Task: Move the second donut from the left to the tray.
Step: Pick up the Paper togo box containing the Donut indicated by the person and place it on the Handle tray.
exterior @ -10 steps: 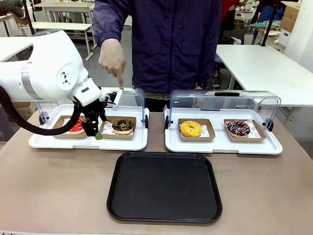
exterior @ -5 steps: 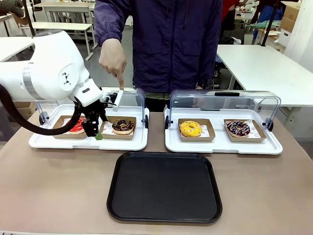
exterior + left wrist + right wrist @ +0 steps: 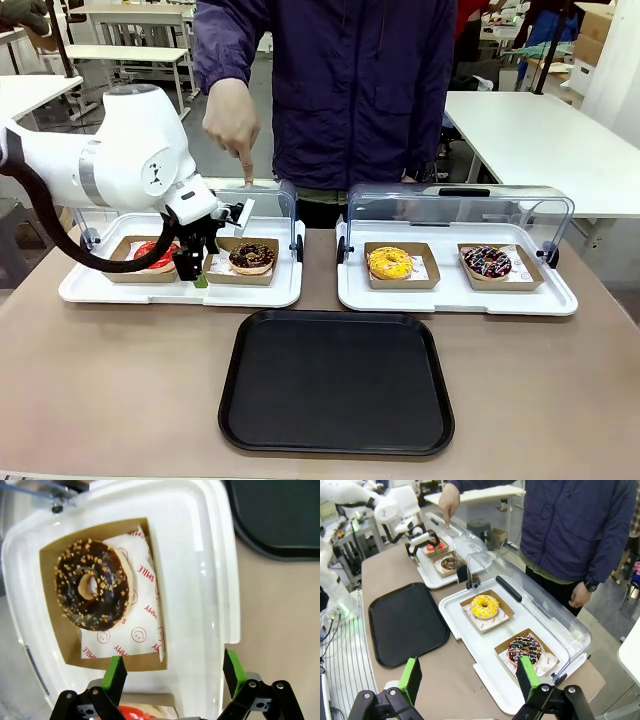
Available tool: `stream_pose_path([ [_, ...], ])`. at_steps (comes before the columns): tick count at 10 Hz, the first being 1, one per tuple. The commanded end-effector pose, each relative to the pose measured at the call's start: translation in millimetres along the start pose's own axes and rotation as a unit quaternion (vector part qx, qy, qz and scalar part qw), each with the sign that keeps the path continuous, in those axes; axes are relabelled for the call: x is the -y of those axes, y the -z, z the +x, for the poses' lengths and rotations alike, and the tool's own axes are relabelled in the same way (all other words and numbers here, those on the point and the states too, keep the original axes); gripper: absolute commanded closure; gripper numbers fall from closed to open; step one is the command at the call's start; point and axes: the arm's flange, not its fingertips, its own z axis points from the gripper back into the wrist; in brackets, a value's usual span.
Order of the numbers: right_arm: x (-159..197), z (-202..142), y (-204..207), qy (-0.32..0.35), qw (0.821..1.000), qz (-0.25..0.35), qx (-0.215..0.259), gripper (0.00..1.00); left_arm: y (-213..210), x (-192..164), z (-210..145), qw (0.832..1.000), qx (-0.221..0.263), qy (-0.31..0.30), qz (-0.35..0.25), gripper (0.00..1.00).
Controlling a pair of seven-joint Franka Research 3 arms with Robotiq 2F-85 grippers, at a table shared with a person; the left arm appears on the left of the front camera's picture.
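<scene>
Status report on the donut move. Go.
Left end effector open above the chocolate crumb donut; right end effector open, clear. Donut in its cardboard boat. Black tray bare. Person's hand holds the lid up.

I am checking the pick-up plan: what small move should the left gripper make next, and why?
Probably ease the left gripper toward the chocolate crumb donut. Its jaws are open and empty, and the donut's cardboard tray lies just past one fingertip, off-centre.
</scene>
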Motion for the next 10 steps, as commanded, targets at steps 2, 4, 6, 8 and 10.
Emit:
stream_pose_path([
  [2,1.3,1.5,1.1,-0.012,1.0,-0.001,0.014,0.0,19.0,-13.9,0.9,1.0,-0.015,-0.01,0.009,0.0],
  [4,1.3,1.5,1.1,-0.012,1.0,-0.001,0.014,0.0,25.6,-16.8,1.5,1.0,-0.021,-0.005,0.013,0.0],
  [6,1.3,1.5,1.1,-0.012,1.0,-0.001,0.014,0.0,32.8,-21.0,1.0,1.0,-0.022,-0.008,0.009,0.0],
  [8,1.3,1.5,1.1,-0.012,1.0,-0.001,0.014,0.0,37.0,-23.6,-0.2,1.0,-0.023,-0.011,0.006,0.0],
  [10,1.3,1.5,1.1,-0.012,1.0,-0.001,0.014,0.0,37.5,-24.1,2.0,1.0,-0.024,-0.013,0.002,0.59],
])
